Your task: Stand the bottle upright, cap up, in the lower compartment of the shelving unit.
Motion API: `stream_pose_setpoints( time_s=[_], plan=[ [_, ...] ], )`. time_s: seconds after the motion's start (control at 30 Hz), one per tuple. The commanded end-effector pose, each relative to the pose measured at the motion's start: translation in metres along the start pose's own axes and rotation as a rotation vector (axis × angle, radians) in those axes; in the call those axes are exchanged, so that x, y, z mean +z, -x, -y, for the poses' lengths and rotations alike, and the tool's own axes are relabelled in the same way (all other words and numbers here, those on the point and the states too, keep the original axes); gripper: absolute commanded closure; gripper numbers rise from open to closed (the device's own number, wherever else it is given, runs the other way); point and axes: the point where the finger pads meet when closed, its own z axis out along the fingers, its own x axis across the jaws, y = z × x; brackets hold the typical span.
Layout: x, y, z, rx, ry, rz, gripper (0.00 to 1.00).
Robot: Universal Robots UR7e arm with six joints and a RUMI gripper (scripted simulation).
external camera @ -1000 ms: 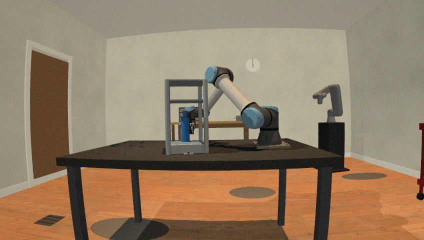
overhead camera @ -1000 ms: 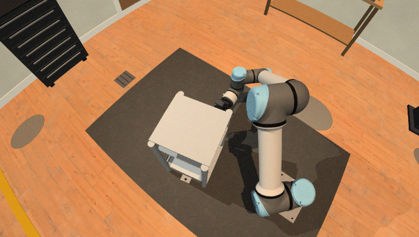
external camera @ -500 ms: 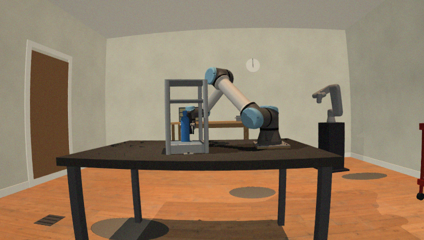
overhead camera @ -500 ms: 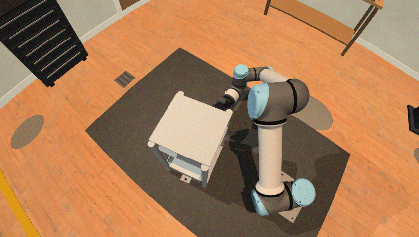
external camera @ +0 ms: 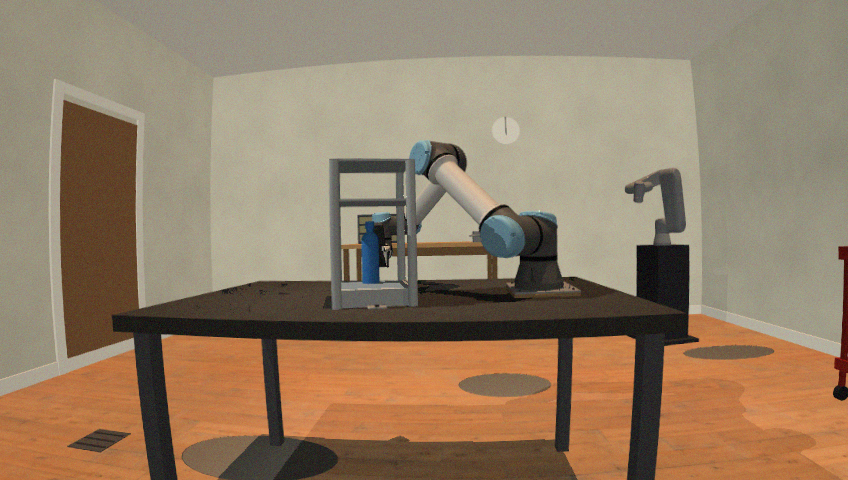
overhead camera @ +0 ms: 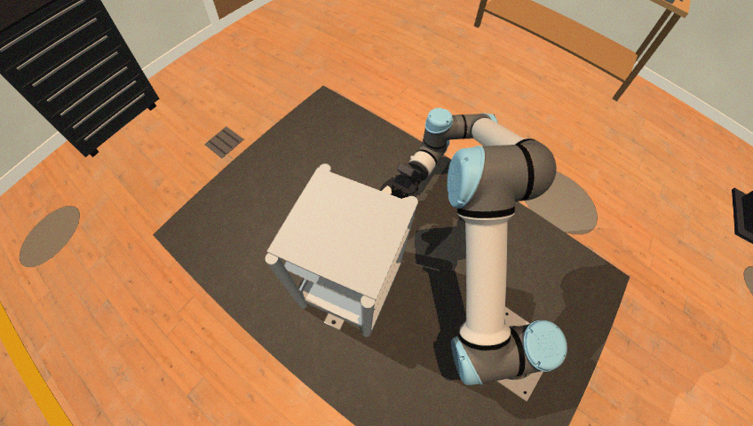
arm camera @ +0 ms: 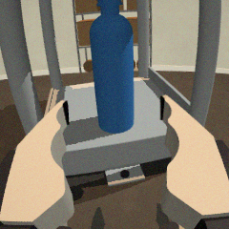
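Now bottle (arm camera: pixel 113 72) stands upright, cap up, on the floor of the shelf's (external camera: pixel 373 231) lower compartment, base fully on the grey floor behind the front lip. Gripper (arm camera: pixel 114 111) sits in front of it, outside the compartment, fingers spread apart and holding nothing. In the wrist view the bottle is centred between the two fingertips but farther in, past them, with clear gaps on both sides; no contact. Exterior view: blue bottle (external camera: pixel 370 252) just left of the gripper (external camera: pixel 387 254), near but apart, both inside the frame outline between the posts. Top view: shelf top (overhead camera: pixel 343 232) hides the bottle; gripper (overhead camera: pixel 400 185) is at the shelf's far corner edge, wrist reaching in from the arm (overhead camera: pixel 488 253). Shelf stands on the dark table (external camera: pixel 416 315).
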Motion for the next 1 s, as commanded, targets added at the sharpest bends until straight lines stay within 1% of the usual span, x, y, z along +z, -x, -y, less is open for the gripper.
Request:
stream_pose_setpoints(
  time_s=[0.0, 0.2, 0.4, 0.97],
  plan=[
    [-0.008, 0.0, 0.001, -0.001, 0.0, 0.001, 0.57],
    [-0.021, 0.0, 0.001, -0.001, 0.0, 0.001, 0.57],
    [-0.028, 0.0, 0.001, -0.001, 0.0, 0.001, 0.57],
    [-0.03, 0.0, 0.002, -0.001, 0.0, 0.001, 0.57]
  ],
)
